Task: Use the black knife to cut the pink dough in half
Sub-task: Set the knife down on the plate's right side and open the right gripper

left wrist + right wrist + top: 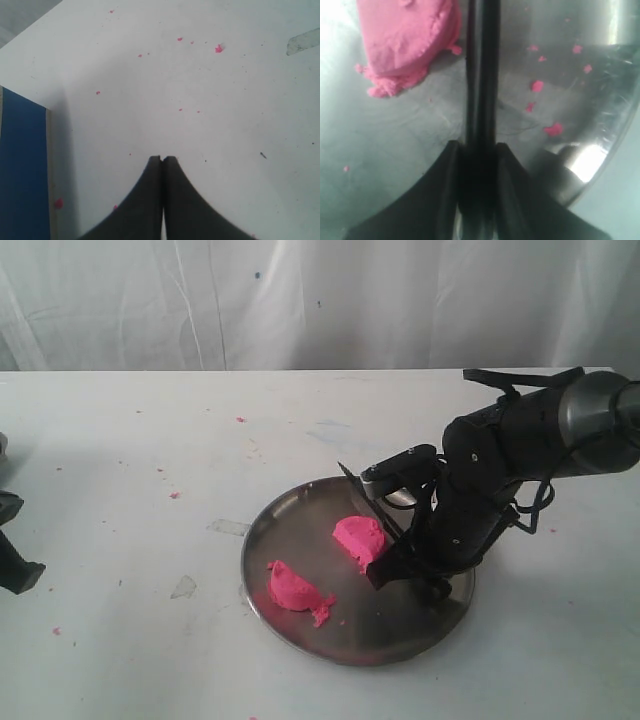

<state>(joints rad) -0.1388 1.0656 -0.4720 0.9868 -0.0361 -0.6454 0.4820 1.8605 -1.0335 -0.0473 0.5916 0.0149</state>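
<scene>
Closest to the lens, the right tool [476, 146] is clenched on the black knife [481, 70]. Its two dark fingers [440, 190] press the slim handle from both sides, and the blade runs straight out beyond the fingertips. Just beside the blade, on one side, sits a half-mound of the pink dough [407, 40], with a flat cut face and a ragged skirt of bits at its foot. On the blade's other side, pink crumbs [552, 130] dot the steel plate [395, 135].

From outside, the right tool [400, 570] hangs low over the plate [258, 540] with the knife [365, 502] slanting up and away from it. That dough half [358, 538] lies right against the blade. I cannot tell whether they touch or whether the edge meets the metal. The second half [292, 588] lies apart, farther from the tool, near the plate's rim.

Well away across the white tabletop [120, 440], the left tool [162, 159] is clenched on nothing, its fingers pressed flat together above bare, crumb-flecked surface. A blue panel [22, 165] lies off to one side of it.
</scene>
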